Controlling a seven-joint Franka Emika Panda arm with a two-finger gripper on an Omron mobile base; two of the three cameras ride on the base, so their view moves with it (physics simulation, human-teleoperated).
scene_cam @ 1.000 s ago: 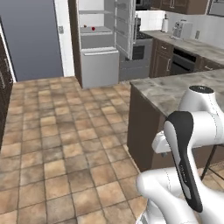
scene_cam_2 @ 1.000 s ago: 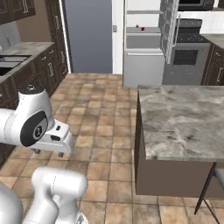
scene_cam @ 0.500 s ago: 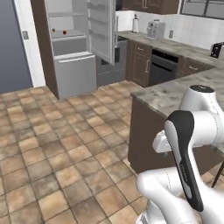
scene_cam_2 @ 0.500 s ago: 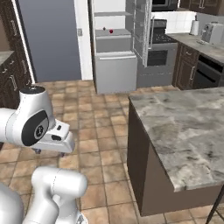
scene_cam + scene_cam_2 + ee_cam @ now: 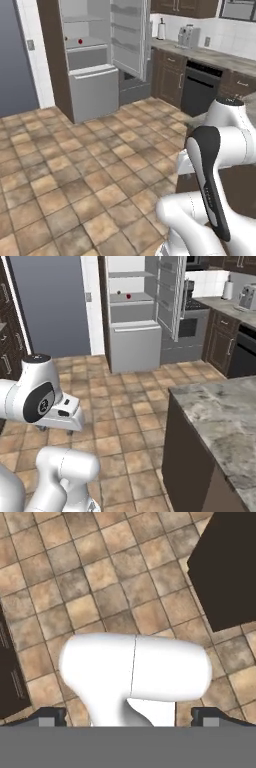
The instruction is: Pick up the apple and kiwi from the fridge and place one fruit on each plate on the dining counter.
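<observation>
The apple (image 5: 80, 41) sits on a shelf in the open fridge (image 5: 92, 92), with a small dark fruit just beside it, too small to name. The fridge now looks bigger and closer than a moment ago, so the base is driving toward it. The jaws (image 5: 129, 717) are wide open and hold nothing. No fruit is picked yet.

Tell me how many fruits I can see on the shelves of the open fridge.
2: the apple on the middle shelf of the fridge, and a smaller dark item to its left, too small to identify. Others may be hidden.
</observation>
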